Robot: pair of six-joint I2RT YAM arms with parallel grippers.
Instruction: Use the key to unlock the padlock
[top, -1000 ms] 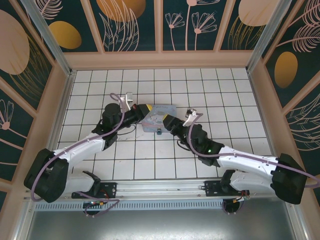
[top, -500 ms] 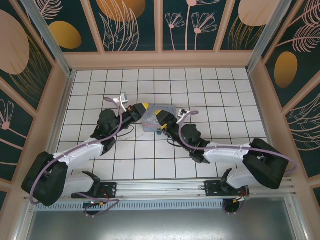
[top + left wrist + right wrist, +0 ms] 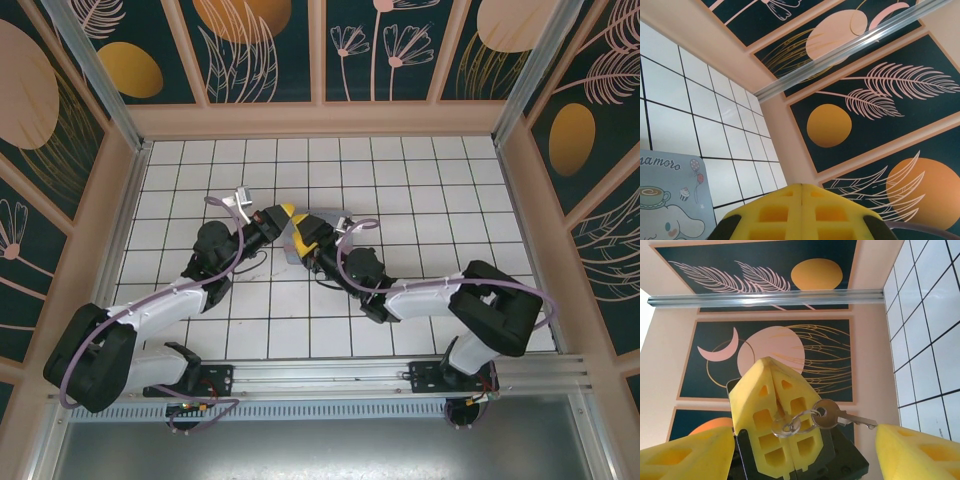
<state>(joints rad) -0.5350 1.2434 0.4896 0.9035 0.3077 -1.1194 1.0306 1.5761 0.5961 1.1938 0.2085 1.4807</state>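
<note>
Left wrist: tin [image 3: 670,200] reads "namoro". Right wrist: left fingers [image 3: 769,371] pinch key [image 3: 842,418] ring; right fingers [image 3: 690,455] spread.

**Tin [image 3: 667,200] on tiled counter [image 3: 440,190]**

A pale blue cartoon tin lies flat on the white-tiled counter. Dark walls [image 3: 270,50] bear orange discs and pink leaves; a metal rail [image 3: 330,372] runs along the near edge.

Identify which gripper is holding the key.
The left gripper: its yellow fingers are pinched shut on the ring of the key. The right gripper's fingers stand wide apart, holding nothing.
</note>
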